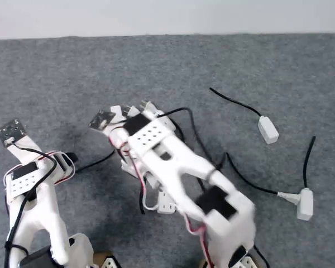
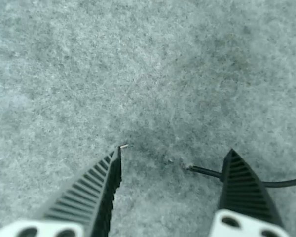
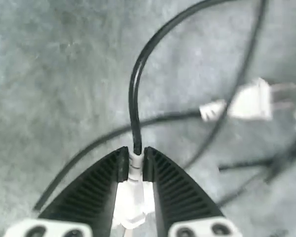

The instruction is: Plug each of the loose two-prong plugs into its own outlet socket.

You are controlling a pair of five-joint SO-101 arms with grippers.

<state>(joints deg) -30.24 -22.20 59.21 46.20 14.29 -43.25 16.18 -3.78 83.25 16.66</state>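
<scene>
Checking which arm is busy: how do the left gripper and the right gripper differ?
The left gripper is open and empty; the right gripper is shut on a white plug. The left gripper frames bare grey carpet, with a loose cable end beside it; the right gripper's plug trails a black cable. Both have black ribbed fingers.

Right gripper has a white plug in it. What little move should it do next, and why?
Probably lift the white plug a little and swing it toward the lone white socket block. The right gripper is shut on the plug, and that block lies apart on the grey mat with nothing plugged in, it seems.
</scene>
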